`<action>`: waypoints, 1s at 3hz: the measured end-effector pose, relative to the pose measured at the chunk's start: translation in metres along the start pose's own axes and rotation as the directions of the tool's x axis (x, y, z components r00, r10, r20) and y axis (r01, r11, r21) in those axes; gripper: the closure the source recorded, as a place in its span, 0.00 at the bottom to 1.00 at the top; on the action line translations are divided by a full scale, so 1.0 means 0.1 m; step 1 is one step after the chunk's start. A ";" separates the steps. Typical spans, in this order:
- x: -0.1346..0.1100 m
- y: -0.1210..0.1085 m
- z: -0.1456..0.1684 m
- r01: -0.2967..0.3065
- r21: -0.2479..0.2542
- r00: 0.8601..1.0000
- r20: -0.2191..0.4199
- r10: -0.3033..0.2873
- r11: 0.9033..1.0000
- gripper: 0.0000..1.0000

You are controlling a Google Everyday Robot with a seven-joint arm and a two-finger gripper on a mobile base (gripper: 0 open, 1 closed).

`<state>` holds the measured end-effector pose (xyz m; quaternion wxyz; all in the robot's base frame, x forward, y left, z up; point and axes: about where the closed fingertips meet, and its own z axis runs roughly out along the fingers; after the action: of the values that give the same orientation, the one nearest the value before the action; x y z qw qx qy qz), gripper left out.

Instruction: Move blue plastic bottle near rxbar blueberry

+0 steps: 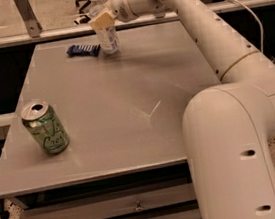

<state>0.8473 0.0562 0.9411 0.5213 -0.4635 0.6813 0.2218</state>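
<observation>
End effector [101,21] holds blue plastic bottle [109,40] beside rxbar [83,50].

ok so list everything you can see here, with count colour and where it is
blue plastic bottle: one, clear bluish with white cap, upright at the table's far edge, just right of the bar in view
rxbar blueberry: one, dark blue, lying flat at the far edge, left of the bottle
soda can: one, green, upright near the front left corner, top opened
table: one, grey, fills the middle of the view
drawers: at least two, grey, under the tabletop
arm: one, white, reaching from lower right to the far edge
gripper: one, white and tan, at the bottle's upper part
</observation>
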 end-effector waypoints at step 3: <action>0.04 -0.03 0.00 -0.034 0.001 0.999 -0.008 0.034 0.999 0.12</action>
<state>0.8492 0.0532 0.9380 0.5149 -0.4525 0.6912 0.2288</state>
